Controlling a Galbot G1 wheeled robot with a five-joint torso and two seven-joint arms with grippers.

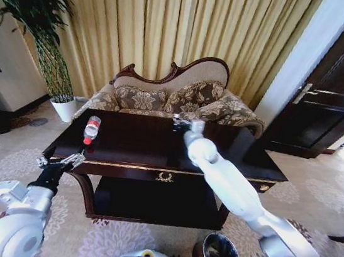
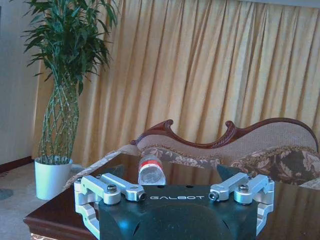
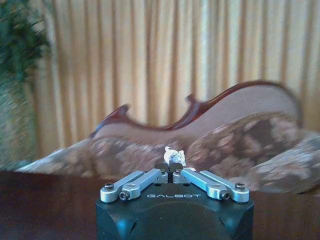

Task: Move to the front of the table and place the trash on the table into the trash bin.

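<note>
Sofa (image 1: 182, 98) behind table (image 1: 138, 143), bottle (image 1: 91, 129)

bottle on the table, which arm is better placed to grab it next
Left. The left gripper hangs open at the table's near left edge, facing the bottle. The right gripper is across the table, shut on a white scrap.

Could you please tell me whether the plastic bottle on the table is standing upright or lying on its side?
Lying on its side: the plastic bottle rests lengthwise on the table, red cap toward the front edge.
</note>
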